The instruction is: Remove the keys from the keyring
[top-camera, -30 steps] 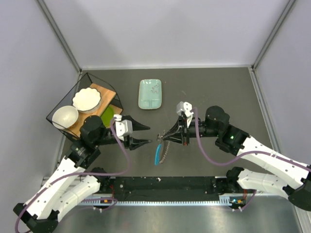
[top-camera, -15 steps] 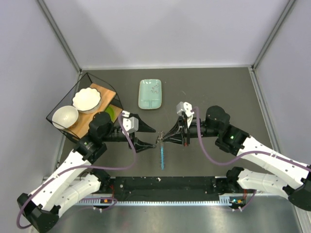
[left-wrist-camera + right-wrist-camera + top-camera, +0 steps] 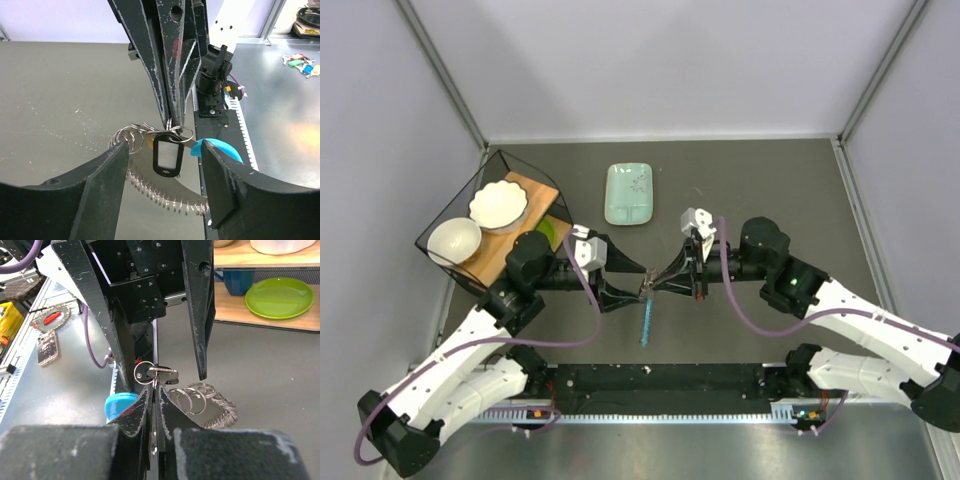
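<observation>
My right gripper (image 3: 651, 287) is shut on a thin silvery key of the keys (image 3: 162, 372) and holds the bunch above the table. The keyring (image 3: 200, 395), a cluster of thin rings with a beaded chain, hangs beside its fingertips (image 3: 156, 390). The blue crescent tag (image 3: 645, 322) dangles below and also shows in the left wrist view (image 3: 217, 149). My left gripper (image 3: 636, 284) is open. Its two fingers stand either side of the bunch without touching it. The small black oblong piece (image 3: 167, 156) hangs between them, and the rings (image 3: 125, 136) lie near its left finger.
A pale green dish (image 3: 629, 194) lies at the back middle of the table. A black wire basket (image 3: 450, 215) at the left holds a wooden board, two white bowls and a green plate. A black rail (image 3: 650, 380) runs along the near edge.
My left gripper has moved right until its open fingers bracket the bunch held by the right gripper. The blue tag has swung and now hangs nearly straight down.
</observation>
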Controlling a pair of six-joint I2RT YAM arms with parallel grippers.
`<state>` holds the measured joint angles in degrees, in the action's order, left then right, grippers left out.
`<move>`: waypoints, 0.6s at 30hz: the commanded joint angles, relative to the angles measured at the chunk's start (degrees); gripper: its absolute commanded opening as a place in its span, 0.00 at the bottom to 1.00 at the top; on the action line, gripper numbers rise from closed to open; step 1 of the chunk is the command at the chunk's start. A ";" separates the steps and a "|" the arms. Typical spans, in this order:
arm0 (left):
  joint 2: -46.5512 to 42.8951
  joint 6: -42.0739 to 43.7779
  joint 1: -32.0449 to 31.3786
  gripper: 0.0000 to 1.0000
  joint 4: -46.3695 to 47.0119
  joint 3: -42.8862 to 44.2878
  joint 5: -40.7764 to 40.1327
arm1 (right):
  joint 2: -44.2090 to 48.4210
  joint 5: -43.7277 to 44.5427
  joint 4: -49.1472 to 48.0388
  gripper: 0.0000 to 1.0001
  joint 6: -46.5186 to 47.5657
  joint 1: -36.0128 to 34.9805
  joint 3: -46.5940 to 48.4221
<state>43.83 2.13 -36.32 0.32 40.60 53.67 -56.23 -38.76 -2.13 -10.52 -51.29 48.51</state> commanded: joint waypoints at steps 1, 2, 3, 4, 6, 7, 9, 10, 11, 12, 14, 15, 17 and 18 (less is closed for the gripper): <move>1.07 -0.38 -0.60 0.61 3.38 -0.43 -1.46 | 0.24 0.88 -4.72 0.00 -0.64 -0.66 3.17; 1.25 -0.03 -0.60 0.58 2.77 -0.35 -1.11 | 0.24 1.58 -4.72 0.00 -0.99 -0.66 3.17; 1.25 0.24 -0.69 0.56 2.50 -0.35 -1.02 | 0.33 2.02 -4.64 0.00 -0.99 -0.74 3.26; 1.17 0.42 -0.69 0.51 2.23 -0.35 -1.02 | 0.42 2.81 -4.64 0.00 -0.99 -0.66 3.26; 0.73 0.68 -0.77 0.43 1.71 -0.43 -0.94 | 0.59 3.52 -4.46 0.00 -1.08 -0.74 3.43; 0.73 1.03 -0.77 0.38 1.44 -0.43 -1.11 | 0.68 4.13 -4.29 0.00 -1.16 -0.66 3.43; 0.38 1.38 -0.77 0.25 0.13 -0.35 -2.59 | 0.85 4.31 -4.28 0.00 -1.17 -0.66 3.43; 0.20 1.56 -0.86 0.22 -0.05 -0.26 -3.04 | 0.94 4.66 -4.20 0.00 -0.99 -0.66 3.43; -0.06 1.73 -0.78 0.15 -0.05 -0.26 -3.48 | 1.12 4.75 -4.20 0.00 -0.90 -0.74 3.34; -0.41 1.65 -0.77 0.10 -1.97 -0.26 -4.62 | 1.21 5.01 -4.20 0.00 -0.99 -0.66 3.26; -0.94 1.74 -0.78 0.00 -2.51 -0.43 -5.94 | 1.91 6.68 -4.11 0.00 -1.16 -0.74 3.26; -1.64 1.56 -0.77 0.00 -2.60 -0.52 -7.25 | 2.26 7.47 -4.20 0.00 -1.25 -0.66 3.08; -2.35 1.30 -0.86 0.00 -2.86 -0.87 -8.14 | 3.57 9.93 -4.55 0.00 -0.99 -0.66 2.73; -2.96 1.30 -0.78 0.00 -2.95 -0.96 -8.58 | 4.28 10.72 -4.90 0.00 -1.08 -0.66 1.95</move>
<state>43.07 3.16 -36.91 -2.33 40.25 47.90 -55.86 -32.40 -2.09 -11.16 -51.37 48.53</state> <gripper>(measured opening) 0.285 0.008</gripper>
